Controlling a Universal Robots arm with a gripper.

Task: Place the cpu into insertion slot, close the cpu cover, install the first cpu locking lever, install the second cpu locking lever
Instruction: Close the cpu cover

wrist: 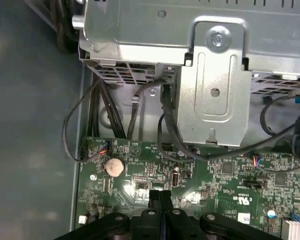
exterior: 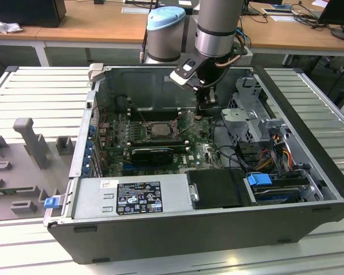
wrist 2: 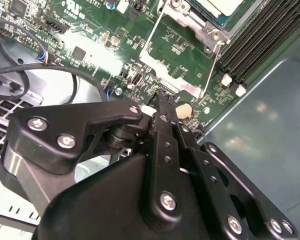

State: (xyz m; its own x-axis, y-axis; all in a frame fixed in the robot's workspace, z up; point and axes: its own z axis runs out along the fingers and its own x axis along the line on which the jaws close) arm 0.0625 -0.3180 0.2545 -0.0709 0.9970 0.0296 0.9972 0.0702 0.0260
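On the exterior view's left, a few grey blocks (exterior: 26, 137) stand on the slatted surface (exterior: 40, 86). Next comes one open computer case (exterior: 178, 229) holding one green motherboard (exterior: 117, 129). I count one insertion slot (exterior: 147, 129) on the board, and the one cpu (exterior: 160, 128) already lies in it. The cpu is a flat square with a pale silvery top. The one cpu cover (wrist 2: 197, 22), a thin silvery frame, stands open beside the chip. In the second wrist view two thin lever rods (wrist 2: 151, 35) run along the socket's sides, and I cannot tell whether they are latched. To the right of the slot hangs my one claw (exterior: 209, 106). It is just over the board, pinched narrow with nothing between its fingers (wrist: 155, 200), near one round coin cell (wrist: 115, 166). Furthest right is one silver drive cage (exterior: 249, 114).
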